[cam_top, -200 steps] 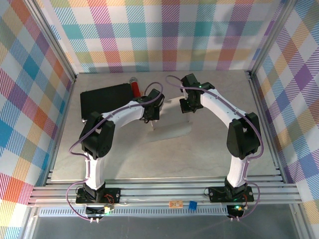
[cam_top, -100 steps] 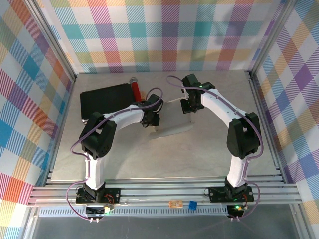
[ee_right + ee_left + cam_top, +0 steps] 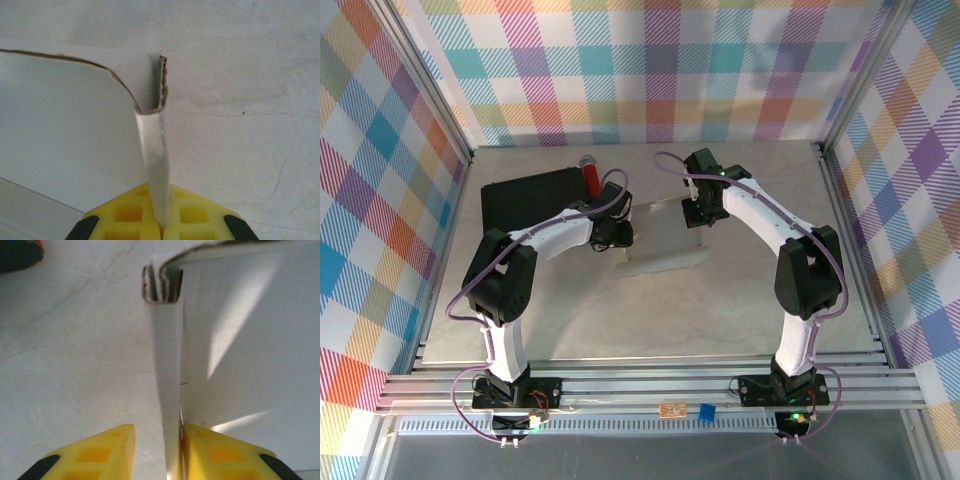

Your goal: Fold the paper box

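Left claw (image 3: pixel 157 452): partly spread. An upright double-folded wall of the paper box (image 3: pixel 665 240) is seen between the yellow fingers (image 3: pixel 225 457) in the left wrist view. The wall is touched by the finger on the right of that view, and a gap is left to the other finger, so the wall is not pinched.

Right claw (image 3: pixel 161 220): pressed together on a thin upright wall of the paper box. The white card is pinched between the two yellow pads in the right wrist view. Beyond the pads, the wall's folded end is seen with its brown cut edge curling away to the left.

Paper box: it is laid on the desk (image 3: pixel 620 310) at mid-depth, between the two claws. It is seen from above as a shallow white rectangle. The left claw is placed at its left end and the right claw at its far right part.

Black case (image 3: pixel 525 200): it is set on the desk at the far left, apart from the paper box.

Red cylinder (image 3: pixel 591 177): it is found at the case's far right corner. Whether it rests on the case or just beside it cannot be told.
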`<state>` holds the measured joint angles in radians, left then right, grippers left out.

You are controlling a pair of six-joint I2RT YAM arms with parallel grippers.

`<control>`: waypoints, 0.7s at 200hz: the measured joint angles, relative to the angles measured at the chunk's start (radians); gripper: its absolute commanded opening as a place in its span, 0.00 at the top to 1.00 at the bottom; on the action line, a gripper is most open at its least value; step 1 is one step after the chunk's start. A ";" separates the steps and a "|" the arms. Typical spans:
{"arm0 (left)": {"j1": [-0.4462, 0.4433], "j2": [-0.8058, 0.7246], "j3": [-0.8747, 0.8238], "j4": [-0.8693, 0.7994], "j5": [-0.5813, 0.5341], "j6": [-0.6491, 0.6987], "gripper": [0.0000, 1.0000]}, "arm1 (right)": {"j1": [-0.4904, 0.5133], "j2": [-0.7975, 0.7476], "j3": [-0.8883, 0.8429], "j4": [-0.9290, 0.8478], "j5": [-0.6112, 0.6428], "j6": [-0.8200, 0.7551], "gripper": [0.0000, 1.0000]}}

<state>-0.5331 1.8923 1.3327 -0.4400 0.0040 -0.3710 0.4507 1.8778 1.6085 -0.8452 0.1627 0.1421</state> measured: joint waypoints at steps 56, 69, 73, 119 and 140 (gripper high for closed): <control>0.000 0.022 0.001 0.032 0.033 -0.012 1.00 | 0.000 0.002 0.000 -0.006 0.000 0.000 1.00; -0.003 0.022 0.008 0.024 0.022 -0.007 1.00 | 0.000 0.003 0.000 -0.006 0.000 0.004 1.00; -0.005 0.023 0.013 0.019 0.011 -0.006 1.00 | 0.000 0.003 0.000 -0.006 0.000 0.006 1.00; -0.066 0.069 0.152 -0.135 -0.230 0.000 1.00 | 0.012 0.005 0.011 -0.006 0.026 0.063 1.00; -0.094 0.078 0.180 -0.189 -0.330 -0.008 1.00 | 0.035 0.005 0.012 -0.008 0.060 0.105 1.00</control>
<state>-0.6270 1.9705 1.5131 -0.6292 -0.3256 -0.3786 0.4862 1.8832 1.6203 -0.8536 0.2230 0.2470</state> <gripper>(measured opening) 0.041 0.048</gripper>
